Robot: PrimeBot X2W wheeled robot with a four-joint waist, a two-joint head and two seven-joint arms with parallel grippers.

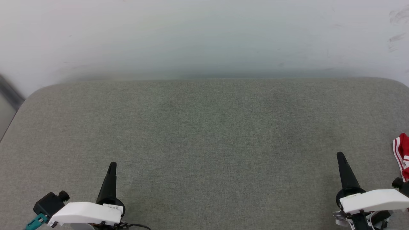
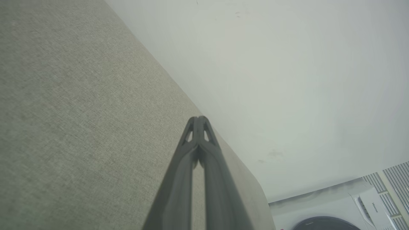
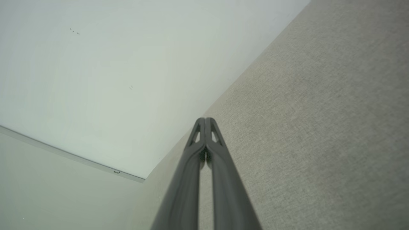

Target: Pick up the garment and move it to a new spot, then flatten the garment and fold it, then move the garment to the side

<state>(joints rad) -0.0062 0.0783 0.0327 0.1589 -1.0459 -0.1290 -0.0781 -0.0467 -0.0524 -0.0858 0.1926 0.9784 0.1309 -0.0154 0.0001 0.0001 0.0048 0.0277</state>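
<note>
A small part of the garment (image 1: 403,153), red with red-and-white striped trim, pokes in at the right edge of the head view on the grey fabric surface (image 1: 204,134); the rest of it is cut off by the frame. My right gripper (image 1: 340,156) is shut and empty, a short way to the left of that cloth. At the lower left my left gripper (image 1: 112,165) is shut too, with nothing in it. Both wrist views show the fingertips pressed together, left (image 2: 198,118) and right (image 3: 205,119), over bare fabric.
A pale wall (image 1: 204,38) rises right behind the grey surface's far edge. The surface has rounded far corners and drops off at the left (image 1: 12,115). A white washing machine (image 2: 335,207) stands beyond the right end.
</note>
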